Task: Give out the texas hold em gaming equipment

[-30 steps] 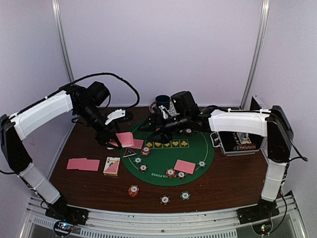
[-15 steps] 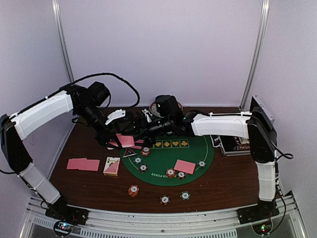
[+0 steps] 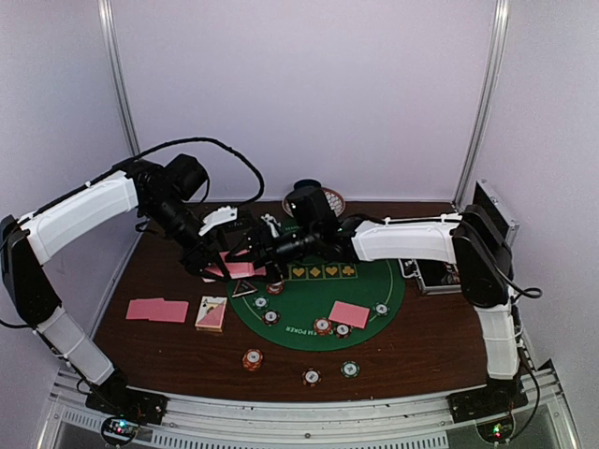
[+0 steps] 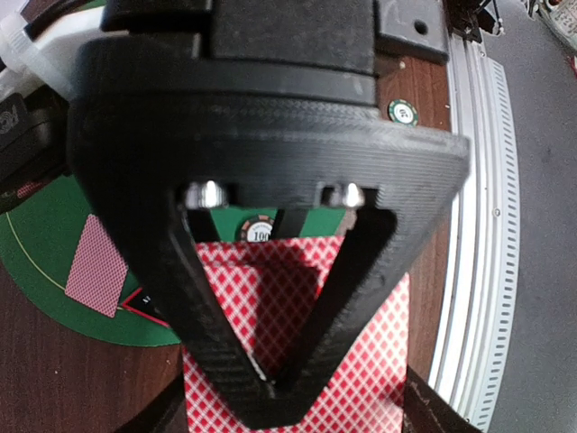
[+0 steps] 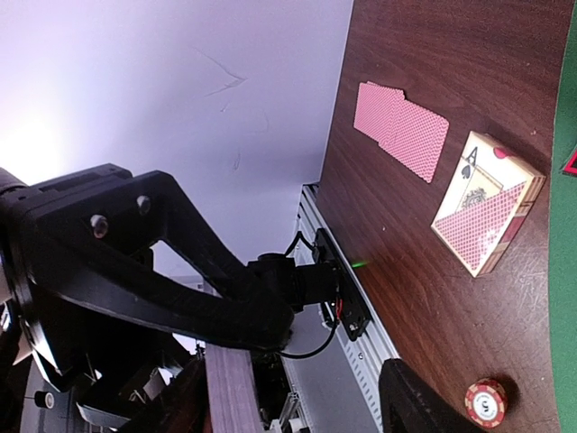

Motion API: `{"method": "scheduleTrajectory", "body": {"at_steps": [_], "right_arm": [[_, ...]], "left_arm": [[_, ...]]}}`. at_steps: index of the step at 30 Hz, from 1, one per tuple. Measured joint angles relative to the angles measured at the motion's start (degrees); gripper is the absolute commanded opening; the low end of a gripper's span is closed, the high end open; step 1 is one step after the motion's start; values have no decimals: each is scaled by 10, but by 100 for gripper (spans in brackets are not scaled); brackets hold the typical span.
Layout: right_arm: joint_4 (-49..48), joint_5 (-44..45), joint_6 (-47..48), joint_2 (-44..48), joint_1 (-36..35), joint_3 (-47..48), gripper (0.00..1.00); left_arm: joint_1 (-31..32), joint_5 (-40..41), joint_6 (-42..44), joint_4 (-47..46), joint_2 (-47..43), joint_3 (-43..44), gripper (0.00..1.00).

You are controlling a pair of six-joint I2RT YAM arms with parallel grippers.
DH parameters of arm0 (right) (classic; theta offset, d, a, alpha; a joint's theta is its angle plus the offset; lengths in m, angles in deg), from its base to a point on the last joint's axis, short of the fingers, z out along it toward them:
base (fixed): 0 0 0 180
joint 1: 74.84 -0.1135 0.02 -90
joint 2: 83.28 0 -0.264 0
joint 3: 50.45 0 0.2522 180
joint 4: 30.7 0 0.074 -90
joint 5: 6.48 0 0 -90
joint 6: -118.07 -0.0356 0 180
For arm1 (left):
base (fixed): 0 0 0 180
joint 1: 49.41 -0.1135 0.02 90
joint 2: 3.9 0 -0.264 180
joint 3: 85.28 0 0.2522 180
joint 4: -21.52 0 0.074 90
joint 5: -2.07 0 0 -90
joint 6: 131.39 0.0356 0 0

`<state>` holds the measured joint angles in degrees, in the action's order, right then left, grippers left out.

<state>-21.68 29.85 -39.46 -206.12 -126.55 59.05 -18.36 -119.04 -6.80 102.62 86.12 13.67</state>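
Left gripper of mine pinched tight on pink cards. Right gripper right beside them, can't tell how open.

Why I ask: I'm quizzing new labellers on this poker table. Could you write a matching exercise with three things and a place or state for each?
Things:
1. card box
2. black case
3. left hand

Places or states:
A. shut on pink cards
B. on bare wood, right of the green mat
C. on bare wood, left of the green mat

Pairs: 1-C; 2-B; 3-A
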Motion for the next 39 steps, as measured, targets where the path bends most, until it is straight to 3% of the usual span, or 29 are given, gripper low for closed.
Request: {"method": "scheduleTrajectory", "body": {"at_steps": [11, 27, 39], "right_arm": [[-32, -21, 2, 30, 22, -48, 37], [50, -21, 33, 93, 40, -69, 39], [15, -31, -2, 110, 44, -101, 32]], "left_arm": [[0, 5, 0, 0, 0, 0, 0], [0, 0, 0, 0, 0, 0, 0], [0, -1, 0, 0, 0, 0, 0]]}}
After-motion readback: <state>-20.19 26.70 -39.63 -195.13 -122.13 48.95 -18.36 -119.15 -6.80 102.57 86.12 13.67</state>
